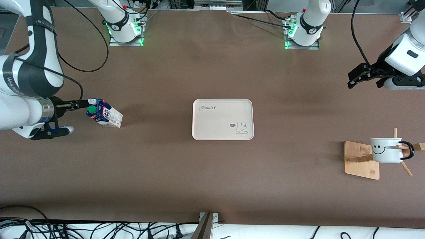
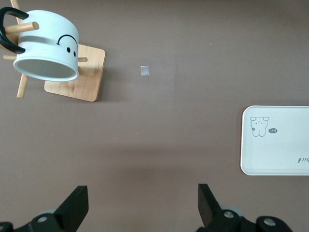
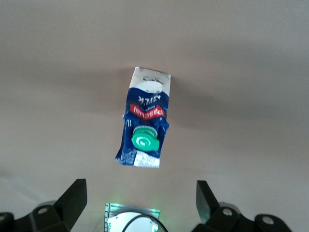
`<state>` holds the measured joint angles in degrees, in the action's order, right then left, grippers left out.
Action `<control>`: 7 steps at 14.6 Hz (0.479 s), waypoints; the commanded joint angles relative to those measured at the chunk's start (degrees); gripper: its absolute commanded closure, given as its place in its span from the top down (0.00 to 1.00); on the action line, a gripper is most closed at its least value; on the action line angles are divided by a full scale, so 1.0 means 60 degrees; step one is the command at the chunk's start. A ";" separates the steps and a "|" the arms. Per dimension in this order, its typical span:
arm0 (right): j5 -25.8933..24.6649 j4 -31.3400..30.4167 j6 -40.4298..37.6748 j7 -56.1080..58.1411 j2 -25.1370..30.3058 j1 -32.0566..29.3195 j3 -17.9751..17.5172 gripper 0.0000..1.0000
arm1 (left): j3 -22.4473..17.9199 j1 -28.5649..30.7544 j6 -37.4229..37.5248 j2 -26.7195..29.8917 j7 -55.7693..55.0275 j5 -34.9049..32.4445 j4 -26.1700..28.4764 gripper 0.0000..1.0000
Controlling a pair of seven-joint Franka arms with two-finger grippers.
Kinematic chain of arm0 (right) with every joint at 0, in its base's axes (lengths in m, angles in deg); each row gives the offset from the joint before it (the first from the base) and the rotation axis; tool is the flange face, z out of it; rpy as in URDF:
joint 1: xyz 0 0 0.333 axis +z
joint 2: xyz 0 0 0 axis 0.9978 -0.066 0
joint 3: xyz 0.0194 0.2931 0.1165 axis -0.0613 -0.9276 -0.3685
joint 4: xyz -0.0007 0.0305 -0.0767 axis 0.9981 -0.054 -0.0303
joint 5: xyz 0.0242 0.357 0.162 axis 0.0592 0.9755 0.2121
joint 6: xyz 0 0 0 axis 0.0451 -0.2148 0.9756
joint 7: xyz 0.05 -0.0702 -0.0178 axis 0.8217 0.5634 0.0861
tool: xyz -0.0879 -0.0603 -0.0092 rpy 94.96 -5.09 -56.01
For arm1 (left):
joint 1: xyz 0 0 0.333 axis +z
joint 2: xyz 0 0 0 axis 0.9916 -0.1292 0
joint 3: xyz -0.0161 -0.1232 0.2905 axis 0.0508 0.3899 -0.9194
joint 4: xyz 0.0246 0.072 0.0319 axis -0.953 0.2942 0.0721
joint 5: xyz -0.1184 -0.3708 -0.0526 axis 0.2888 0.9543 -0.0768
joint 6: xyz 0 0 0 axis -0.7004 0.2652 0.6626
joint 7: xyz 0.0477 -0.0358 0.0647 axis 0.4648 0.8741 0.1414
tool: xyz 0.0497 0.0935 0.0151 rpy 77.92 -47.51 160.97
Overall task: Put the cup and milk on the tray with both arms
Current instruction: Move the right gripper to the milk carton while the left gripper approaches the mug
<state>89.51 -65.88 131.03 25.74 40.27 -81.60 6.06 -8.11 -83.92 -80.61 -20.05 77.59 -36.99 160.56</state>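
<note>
The milk, a blue-and-white carton with a green cap, stands on the table toward the right arm's end. My right gripper hangs open just beside it, and nothing sits between its fingers; the milk shows ahead of the right gripper. The cup, white with a smiley face, hangs by its black handle on a wooden rack toward the left arm's end. My left gripper is open in the air over bare table, apart from the cup. The cream tray lies mid-table with nothing on it.
The rack's wooden pegs stick out around the cup. A small pale scrap lies on the brown table between the rack base and the tray. Both arm bases stand along the edge farthest from the front camera.
</note>
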 commanded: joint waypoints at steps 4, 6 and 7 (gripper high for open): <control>0.1727 -0.0199 0.0193 0.0269 -0.0400 -0.1004 0.0048 1.00 | 0.1246 0.0077 0.0131 0.0200 -0.0299 -0.1433 0.0242 1.00; 0.1742 -0.0432 0.0485 0.0254 -0.0400 -0.0989 0.0048 1.00 | 0.1231 0.0252 0.0102 0.0157 -0.0315 -0.1288 0.0213 1.00; 0.1728 -0.0665 0.0762 0.0254 -0.0385 -0.0931 0.0048 1.00 | 0.1231 0.0456 0.0073 0.0156 -0.0301 -0.0895 0.0227 1.00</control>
<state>98.92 -67.19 133.05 26.83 37.18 -87.68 6.65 -0.70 -83.70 -80.41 -19.88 75.32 -43.96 161.50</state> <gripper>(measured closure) 0.000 0.000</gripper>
